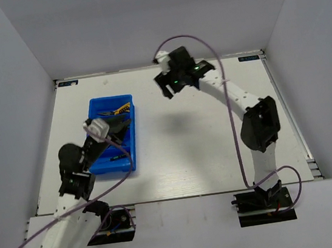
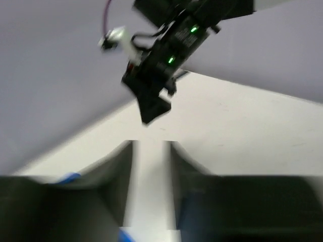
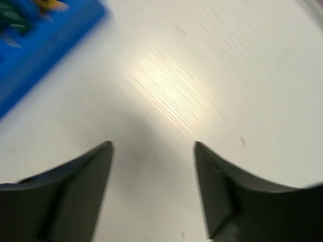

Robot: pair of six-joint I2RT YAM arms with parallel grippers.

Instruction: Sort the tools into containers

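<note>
The yellow-and-black-handled pliers (image 1: 120,110) lie inside the blue rectangular plastic bin (image 1: 113,166); my left gripper (image 2: 151,146) hovers over it, jaws narrowly apart and empty; the right gripper (image 3: 154,148) hangs aside, jaws spread wide and empty, I think to avoid collision.

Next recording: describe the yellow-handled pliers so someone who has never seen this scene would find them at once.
On the white table, a blue bin sits on the left half. The pliers lie at the bin's far end, close to its back wall. Their handles are the only yellow thing in the bin.
</note>
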